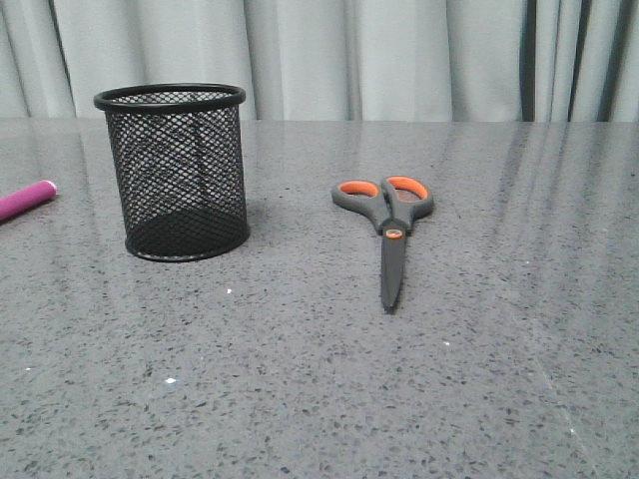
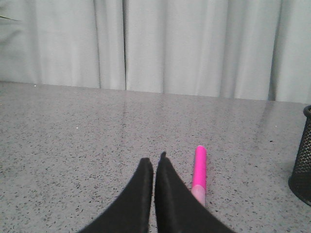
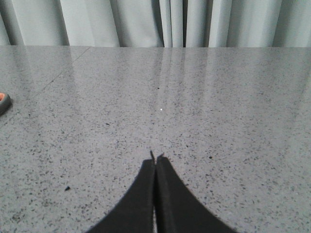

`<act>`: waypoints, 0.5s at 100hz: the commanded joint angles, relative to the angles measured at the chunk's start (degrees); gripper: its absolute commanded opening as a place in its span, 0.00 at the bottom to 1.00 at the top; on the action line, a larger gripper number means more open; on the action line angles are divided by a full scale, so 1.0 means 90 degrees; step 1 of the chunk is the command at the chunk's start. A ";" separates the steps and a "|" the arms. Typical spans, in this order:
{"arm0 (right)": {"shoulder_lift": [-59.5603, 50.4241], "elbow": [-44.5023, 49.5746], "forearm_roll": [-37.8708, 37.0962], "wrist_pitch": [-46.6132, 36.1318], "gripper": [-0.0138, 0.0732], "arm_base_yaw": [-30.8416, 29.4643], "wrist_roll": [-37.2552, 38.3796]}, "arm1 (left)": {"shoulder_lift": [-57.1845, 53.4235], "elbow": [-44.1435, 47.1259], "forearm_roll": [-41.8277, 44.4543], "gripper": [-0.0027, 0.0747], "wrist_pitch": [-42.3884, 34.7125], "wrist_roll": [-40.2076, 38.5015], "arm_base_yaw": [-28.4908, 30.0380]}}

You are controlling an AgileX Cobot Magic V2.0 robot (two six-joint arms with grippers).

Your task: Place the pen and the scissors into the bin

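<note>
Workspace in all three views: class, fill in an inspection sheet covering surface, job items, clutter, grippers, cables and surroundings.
Surface: grey speckled stone-look table, a few white specks.
Job's things: round black wire-mesh bin upright, nothing visible inside; thick magenta-pink pen lying left of it; grey-and-orange-handled scissors flat to its right, blades closed, pointing toward the camera.
Clutter: nothing seen.
Grippers: left gripper and right gripper, jaws shut, empty.
Cables: nothing seen.
Surroundings: pale grey curtain.

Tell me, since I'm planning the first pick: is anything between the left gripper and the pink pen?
Nothing visible. The left gripper, fingers together, hangs over bare grey speckled table with the magenta-pink marker-like pen lying just beside it; the black wire-mesh bin stands to the right of the pen.
</note>
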 commanded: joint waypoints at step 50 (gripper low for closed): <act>-0.0135 0.0110 0.2786 -0.1622 0.07 -0.0029 0.0000 | -0.0170 0.0144 -0.2402 0.01 -0.0597 -0.0049 0.0002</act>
